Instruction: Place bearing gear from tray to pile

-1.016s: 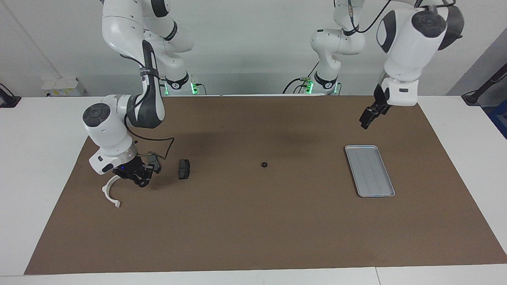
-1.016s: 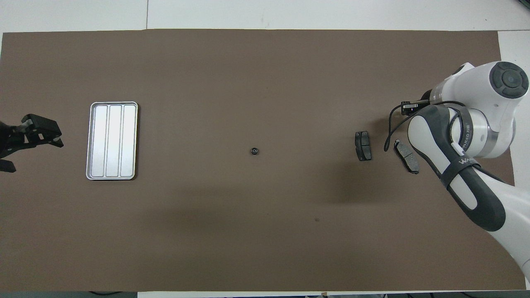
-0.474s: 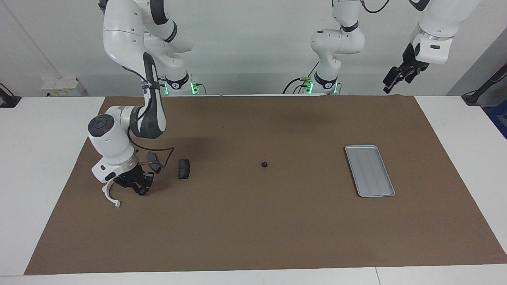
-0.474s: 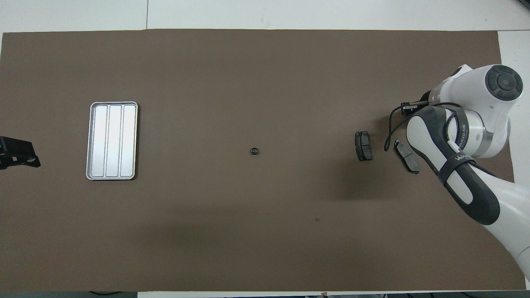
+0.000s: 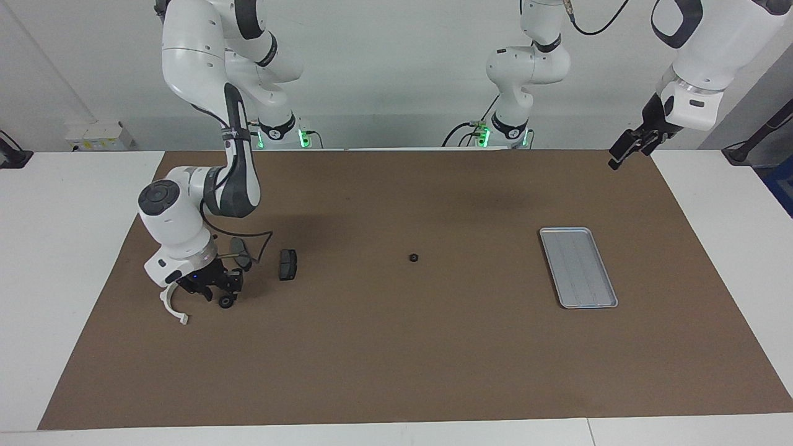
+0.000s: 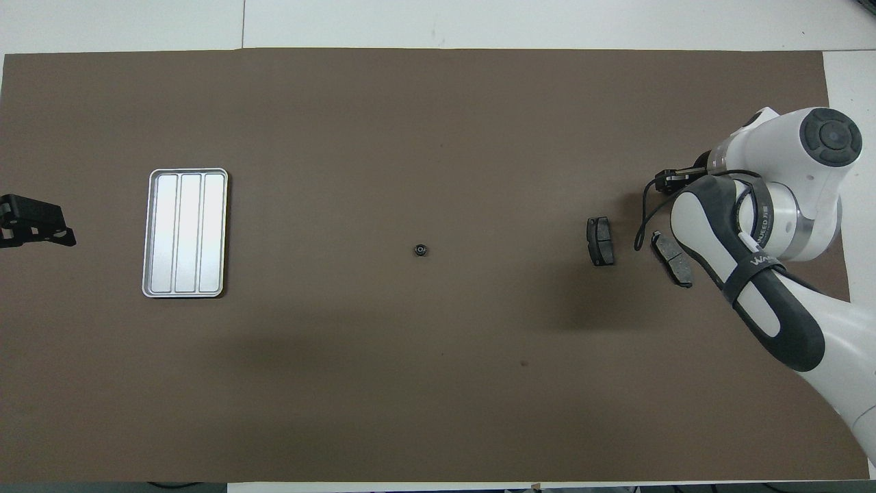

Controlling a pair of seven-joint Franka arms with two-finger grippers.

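Up in the air over the corner of the brown mat (image 5: 396,359) at the left arm's end of the bench (image 5: 62,248): left end effector (image 5: 616,160), waiting, open, how wide impossible to tell. Down on the mat, nearest to the robots, one dark pad (image 6: 672,259), partly hidden under the right arm. Just beside it, toward the middle, second pad (image 5: 287,264), lying flat and apart from the first. In about the same row, small dark gear (image 5: 413,257) alone in the middle of the mat, well apart from the pile and from the tray (image 5: 578,267) at the left arm's end. A little farther out, right end effector (image 5: 214,294), low over the mat between the pads and the white bracket (image 5: 172,303). At its tips, small round dark piece (image 5: 227,302); cannot tell whether gripped or loose; the fingers a little over half open and opening.
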